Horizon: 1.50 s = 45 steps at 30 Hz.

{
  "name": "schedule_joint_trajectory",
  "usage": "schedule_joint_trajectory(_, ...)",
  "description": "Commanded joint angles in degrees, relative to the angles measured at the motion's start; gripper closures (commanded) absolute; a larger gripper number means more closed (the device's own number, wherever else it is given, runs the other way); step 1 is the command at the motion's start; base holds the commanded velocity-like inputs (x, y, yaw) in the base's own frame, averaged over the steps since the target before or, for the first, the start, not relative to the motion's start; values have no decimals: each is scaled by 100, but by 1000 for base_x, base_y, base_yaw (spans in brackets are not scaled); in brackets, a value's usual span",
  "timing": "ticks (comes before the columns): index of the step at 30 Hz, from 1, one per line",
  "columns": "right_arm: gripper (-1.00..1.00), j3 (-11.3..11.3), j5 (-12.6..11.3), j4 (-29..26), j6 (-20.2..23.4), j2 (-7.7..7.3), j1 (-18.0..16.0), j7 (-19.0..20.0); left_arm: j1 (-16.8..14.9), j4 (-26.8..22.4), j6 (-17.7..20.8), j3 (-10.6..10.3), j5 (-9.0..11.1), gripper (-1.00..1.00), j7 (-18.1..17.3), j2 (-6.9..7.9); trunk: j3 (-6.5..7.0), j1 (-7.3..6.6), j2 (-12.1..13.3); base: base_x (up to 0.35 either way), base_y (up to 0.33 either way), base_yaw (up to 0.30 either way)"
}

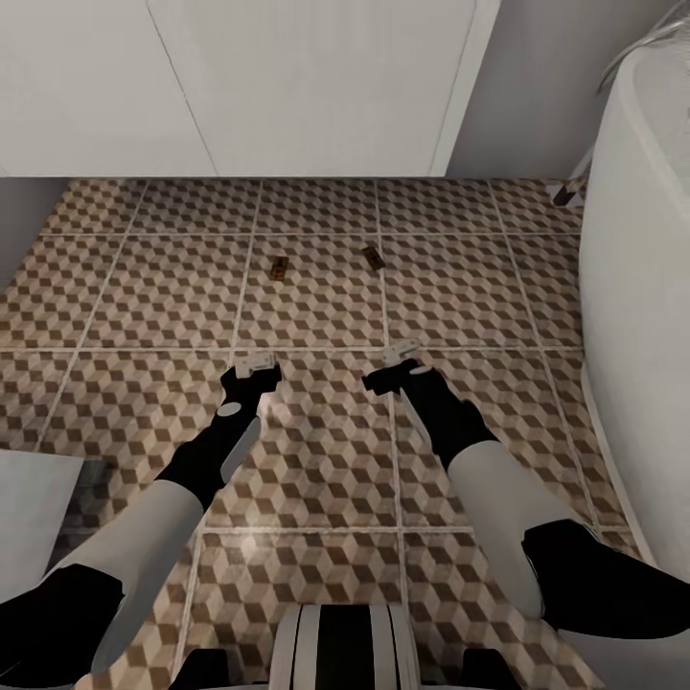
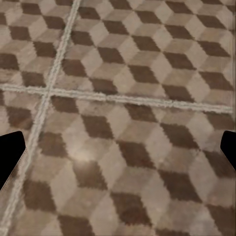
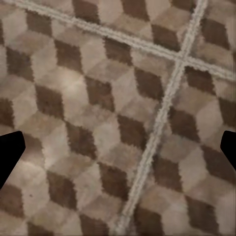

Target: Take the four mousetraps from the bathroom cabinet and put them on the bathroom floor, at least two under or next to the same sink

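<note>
Two mousetraps lie on the cube-patterned bathroom floor (image 1: 316, 460): one small brown board (image 1: 278, 267) and a second (image 1: 372, 256) a little to its right, both just in front of a white flat-fronted unit (image 1: 316, 86). My left gripper (image 1: 257, 365) hovers low over the tiles short of the first trap, open and holding nothing. My right gripper (image 1: 402, 353) hangs likewise short of the second trap, open. In each wrist view the dark fingertips (image 2: 10, 157) (image 3: 10, 155) stand wide apart over bare tiles. The sink basin is out of view.
The white bathtub wall (image 1: 637, 316) rises along the right, with a small chrome fitting (image 1: 567, 192) at its far foot. A pale grey block (image 1: 34, 508) juts in at the near left. Grey wall (image 1: 537, 86) stands beside the white unit.
</note>
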Motion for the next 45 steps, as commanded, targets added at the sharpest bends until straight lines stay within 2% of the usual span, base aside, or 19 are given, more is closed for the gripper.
schedule_joint_trajectory(1, -100, -1, 63, 66, 31, 0, -1, 38, 1, -3, 16, -29, 42, -100, 46, 6, 21, -3, 0, 0, 0, 0)
schedule_joint_trajectory(19, -100, -2, 74, 315, -21, 0, 13, 40, 97, 25, 16, -29, 42, -100, 39, 58, 539, -49, 24, 0, 0, 0)
schedule_joint_trajectory(30, -100, -10, 98, 366, -583, 0, 363, 16, 281, 24, 14, -29, 42, -100, 29, 93, 883, -78, 39, 0, 0, 0)
schedule_joint_trajectory(38, -100, -10, 100, 368, -655, 0, 433, 14, 412, 24, 9, -29, 42, -100, 22, 94, 1119, -98, 50, 0, 0, 0)
schedule_joint_trajectory(45, -100, -10, 100, 355, -885, -176, 680, 14, 600, 97, 1, -29, 42, -100, 18, 95, 1319, -116, 59, 0, 0, -18)
